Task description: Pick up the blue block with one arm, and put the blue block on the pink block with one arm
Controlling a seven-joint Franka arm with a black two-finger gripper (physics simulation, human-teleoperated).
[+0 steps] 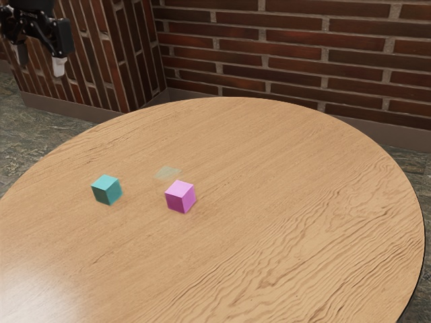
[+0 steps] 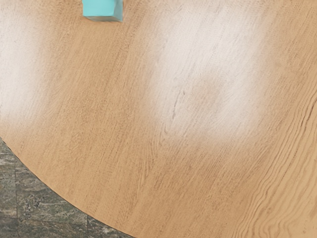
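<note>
the gripper [image 1: 39, 62] hung open and empty, high at far left, the blue block [image 1: 106, 190] sat on the table [image 1: 283, 202] left of the pink block [image 1: 180, 196], so the pick looked unstarted, next needing a descent over blue.

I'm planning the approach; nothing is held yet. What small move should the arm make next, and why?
Probably lower the gripper toward the exterior view's right, to hover over the blue block. The gripper hangs open and high up, well apart from the block, which sits on the table beside the pink block, not touching it.
</note>
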